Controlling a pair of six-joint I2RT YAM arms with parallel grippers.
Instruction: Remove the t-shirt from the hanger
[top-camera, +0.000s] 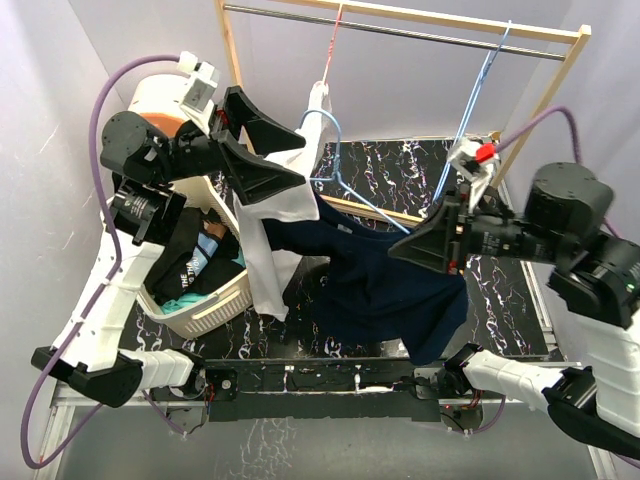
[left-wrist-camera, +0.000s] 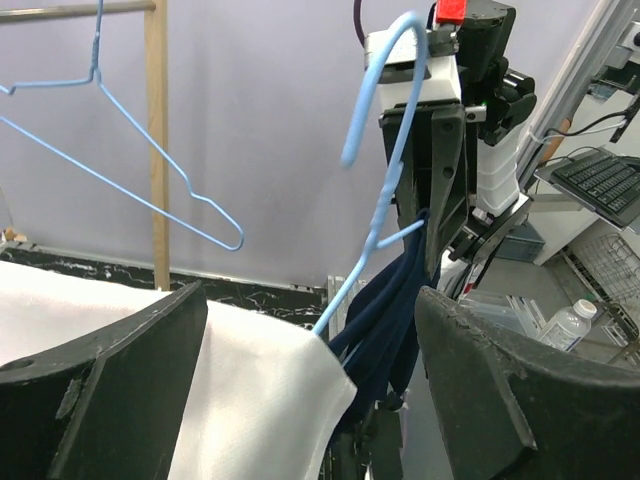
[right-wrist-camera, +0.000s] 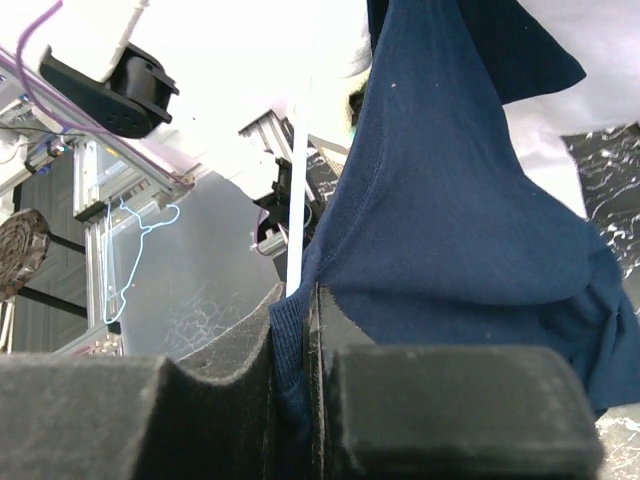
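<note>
A navy t-shirt (top-camera: 385, 280) hangs stretched between my two grippers, still threaded on a light blue hanger (top-camera: 345, 180). My right gripper (top-camera: 397, 250) is shut on the shirt's ribbed collar (right-wrist-camera: 295, 350); in the right wrist view the gripper (right-wrist-camera: 312, 300) pinches it between the pads. My left gripper (top-camera: 300, 157) is open, jaws wide apart. In the left wrist view the gripper (left-wrist-camera: 310, 290) has the hanger's hook (left-wrist-camera: 385, 120) and the bunched navy shirt (left-wrist-camera: 400, 300) beyond its gap. A white garment (left-wrist-camera: 260, 390) hangs beyond its fingers.
The white garment (top-camera: 268, 250) hangs down beside a white laundry basket (top-camera: 215, 300) holding clothes at the left. A wooden rack (top-camera: 232, 50) with a metal rail (top-camera: 420, 30) stands behind, carrying a red hanger (top-camera: 332, 45) and another blue hanger (top-camera: 470, 120).
</note>
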